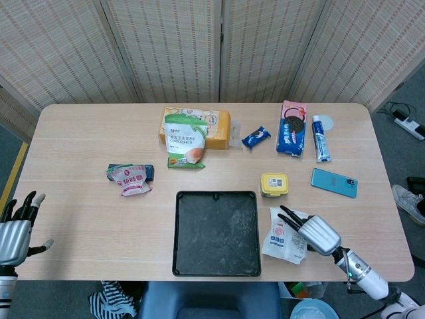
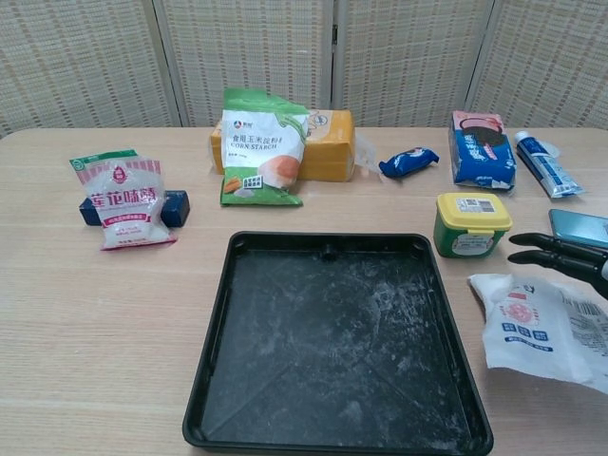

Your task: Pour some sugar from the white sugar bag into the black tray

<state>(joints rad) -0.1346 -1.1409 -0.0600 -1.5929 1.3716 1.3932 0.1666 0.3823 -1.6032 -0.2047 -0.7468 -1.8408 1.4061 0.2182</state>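
Note:
The white sugar bag [image 1: 280,240] [image 2: 537,325] lies flat just right of the black tray [image 1: 216,232] [image 2: 332,342], which has a light white dusting on its floor. My right hand [image 1: 307,230] [image 2: 562,256] lies over the bag's right part, with its dark fingers stretched out straight and apart toward the tray. No finger is seen curled round the bag. My left hand [image 1: 16,231] hovers off the table's left front corner with its fingers spread and nothing in it; only the head view shows it.
A yellow-lidded jar [image 1: 274,184] [image 2: 472,224] stands just behind the sugar bag, and a blue phone [image 1: 334,182] lies to its right. A corn starch bag [image 1: 184,141], cookie pack [image 1: 291,127] and toothpaste tube [image 1: 321,138] lie at the back. A pink-white bag [image 1: 131,179] lies left.

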